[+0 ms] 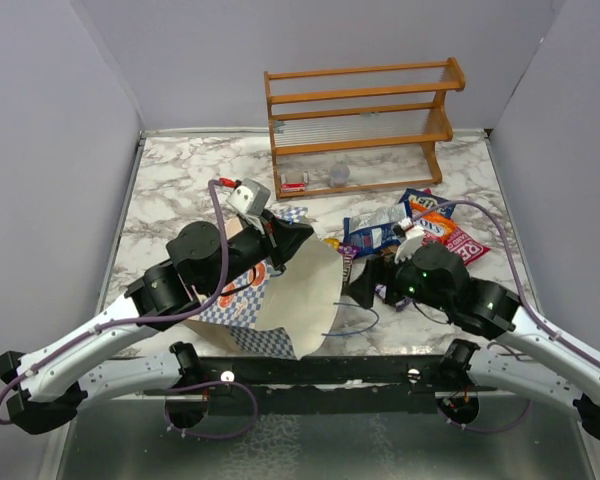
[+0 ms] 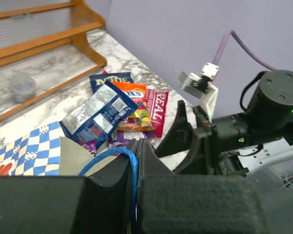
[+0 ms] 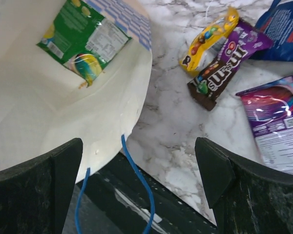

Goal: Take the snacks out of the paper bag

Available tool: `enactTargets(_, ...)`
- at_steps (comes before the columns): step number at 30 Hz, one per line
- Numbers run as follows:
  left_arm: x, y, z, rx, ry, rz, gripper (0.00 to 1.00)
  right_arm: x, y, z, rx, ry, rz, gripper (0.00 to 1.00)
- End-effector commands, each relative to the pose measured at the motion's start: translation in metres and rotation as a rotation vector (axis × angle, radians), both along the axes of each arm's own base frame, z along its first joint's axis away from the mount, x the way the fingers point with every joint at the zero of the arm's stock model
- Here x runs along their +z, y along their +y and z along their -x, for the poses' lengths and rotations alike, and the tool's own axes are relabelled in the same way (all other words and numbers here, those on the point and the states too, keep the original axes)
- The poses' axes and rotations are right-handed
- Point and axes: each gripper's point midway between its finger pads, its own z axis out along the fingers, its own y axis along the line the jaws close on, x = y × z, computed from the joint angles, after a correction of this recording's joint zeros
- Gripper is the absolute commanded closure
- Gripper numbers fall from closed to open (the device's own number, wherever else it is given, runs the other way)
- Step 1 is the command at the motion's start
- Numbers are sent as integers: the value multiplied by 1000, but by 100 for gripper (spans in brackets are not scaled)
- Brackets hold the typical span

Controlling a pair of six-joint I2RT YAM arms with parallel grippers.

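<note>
The paper bag (image 1: 298,290) lies on its side with its mouth facing right. My left gripper (image 1: 298,235) is shut on its blue cord handle (image 2: 132,165), with the cord pinched between the pads. In the right wrist view, a green-yellow snack packet (image 3: 83,41) lies inside the bag (image 3: 63,107). My right gripper (image 3: 139,151) hangs open and empty over the bag's lip and its other blue cord (image 3: 139,178). Outside the bag lie a yellow packet (image 3: 210,36), a brown-purple one (image 3: 229,58), a purple one (image 3: 278,122), plus silver-blue (image 2: 100,114), orange (image 2: 132,90) and red (image 2: 158,112) packets.
An orange-brown wooden rack (image 1: 360,125) stands at the back, with a small clear cup (image 1: 338,175) beneath it. The loose packets are heaped right of the bag (image 1: 420,230). The table's near edge and a dark rail (image 1: 360,368) run just below the bag's mouth.
</note>
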Motion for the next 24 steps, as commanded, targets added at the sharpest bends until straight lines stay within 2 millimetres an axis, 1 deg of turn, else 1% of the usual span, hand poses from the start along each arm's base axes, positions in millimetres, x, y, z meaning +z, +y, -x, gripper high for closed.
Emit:
enactTargets(1, 14, 33, -1, 95, -48, 18, 100, -34, -6, 33, 3, 197, -41, 0)
enactTargets(2, 16, 36, 1, 97, -52, 28, 100, -40, -2, 37, 26, 217, -54, 0)
enactTargets(4, 22, 41, 4, 97, -60, 52, 100, -51, 11, 47, 86, 264, -110, 1)
enactTargets(5, 25, 42, 5, 96, -60, 61, 100, -53, 18, 52, 115, 286, -140, 2)
enactTargets(7, 28, 43, 6, 97, -60, 62, 100, -48, 28, 54, 152, 293, -180, 6)
enactTargets(8, 29, 45, 6, 103, -58, 59, 100, -40, 33, 53, 169, 281, -199, 11)
enactTargets(10, 31, 52, 4, 129, -58, 57, 100, -25, 44, 53, 235, 250, -237, 26)
enactTargets(11, 34, 57, 4, 148, -66, 67, 100, -16, 52, 56, 293, 225, -265, 30)
enactTargets(12, 36, 61, 1, 170, -71, 72, 100, -8, 61, 61, 368, 203, -297, 35)
enactTargets(13, 39, 66, -1, 196, -76, 78, 100, 3, 70, 73, 479, 190, -343, 44)
enactTargets(15, 45, 72, -4, 228, -93, 87, 100, 20, 81, 83, 607, 152, -400, 61)
enactTargets(16, 48, 75, -5, 241, -102, 92, 100, 27, 86, 85, 646, 130, -412, 67)
enactTargets(18, 55, 82, -9, 285, -111, 104, 100, 38, 92, 82, 666, 97, -409, 75)
enactTargets(21, 62, 93, -16, 349, -122, 128, 100, 64, 100, 83, 713, 42, -456, 75)
enactTargets(22, 61, 95, -19, 375, -118, 133, 100, 72, 101, 83, 723, 25, -472, 72)
enactTargets(24, 62, 100, -22, 407, -115, 142, 100, 83, 100, 81, 717, -4, -471, 58)
